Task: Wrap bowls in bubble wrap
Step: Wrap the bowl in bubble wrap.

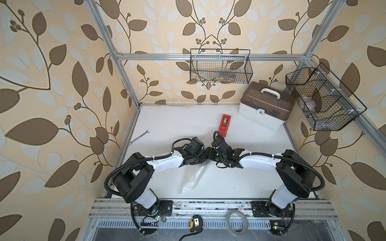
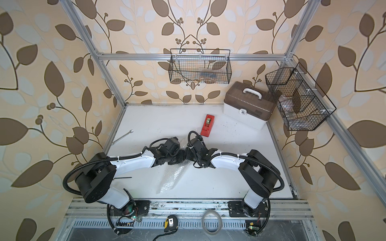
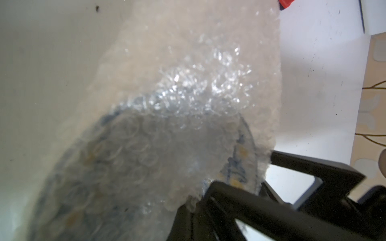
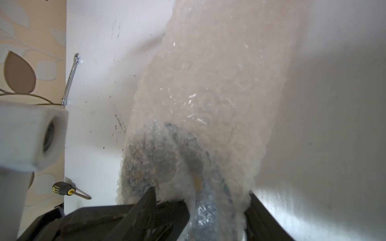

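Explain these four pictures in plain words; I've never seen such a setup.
Two robot arms, the left arm and the right arm, stand at a white table. Two pictures look down from overhead; the other two come from a camera on each wrist. On the table lie a red tape dispenser, a wrench, a box with a handle and a sheet of bubble wrap. The wrap covers a bowl with bluish markings. The left gripper is shut on the wrap at the bowl's edge; the right gripper stands open, its jaws either side of the bundle.
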`<state>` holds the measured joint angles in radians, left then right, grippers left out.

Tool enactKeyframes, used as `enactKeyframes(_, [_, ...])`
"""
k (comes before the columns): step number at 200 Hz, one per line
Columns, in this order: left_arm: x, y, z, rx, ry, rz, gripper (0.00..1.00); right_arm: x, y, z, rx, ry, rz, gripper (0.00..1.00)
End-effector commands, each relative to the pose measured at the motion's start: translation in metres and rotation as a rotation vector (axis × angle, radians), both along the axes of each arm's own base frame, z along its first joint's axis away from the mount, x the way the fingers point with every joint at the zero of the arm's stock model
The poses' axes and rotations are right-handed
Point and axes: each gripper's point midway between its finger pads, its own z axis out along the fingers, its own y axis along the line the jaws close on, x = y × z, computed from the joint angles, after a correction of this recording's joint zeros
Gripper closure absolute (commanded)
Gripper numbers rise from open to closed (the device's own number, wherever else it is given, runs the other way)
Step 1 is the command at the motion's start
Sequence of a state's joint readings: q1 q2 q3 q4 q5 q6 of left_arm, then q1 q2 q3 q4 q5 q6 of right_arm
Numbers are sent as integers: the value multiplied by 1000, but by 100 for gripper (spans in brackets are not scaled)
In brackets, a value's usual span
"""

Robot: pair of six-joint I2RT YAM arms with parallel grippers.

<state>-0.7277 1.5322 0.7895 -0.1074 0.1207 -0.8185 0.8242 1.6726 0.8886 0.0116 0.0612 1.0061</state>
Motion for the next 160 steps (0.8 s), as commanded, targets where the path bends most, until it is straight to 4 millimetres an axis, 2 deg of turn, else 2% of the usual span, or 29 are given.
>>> enactKeyframes(1, [0, -8, 4, -20, -15, -9, 100, 4, 12, -4, 6, 19, 6, 37])
enactKeyframes(43, [-1, -8, 0, -10, -13, -14, 100, 3, 11, -28, -41, 57, 13, 52])
enactKeyframes(85, [0, -7, 5, -12, -30, -18, 100, 0, 5, -47, -87, 75, 10, 67])
enactKeyframes(100, [0, -6, 9, -12, -39, -19, 100, 0, 6, -47, -93, 70, 13, 72])
enactKeyframes(129, [-1, -3, 14, 1, -50, -26, 100, 1, 8, -42, -91, 58, 17, 73])
enactKeyframes(137, [-1, -2, 16, 7, -51, -27, 100, 2, 8, -40, -94, 51, 16, 78])
enactKeyframes(150, [-1, -1, 22, 6, -60, -23, 84, 3, 9, -39, -99, 52, 25, 86])
enactKeyframes(160, [-1, 1, 28, -3, -73, -18, 73, 3, 8, -39, -100, 54, 26, 87])
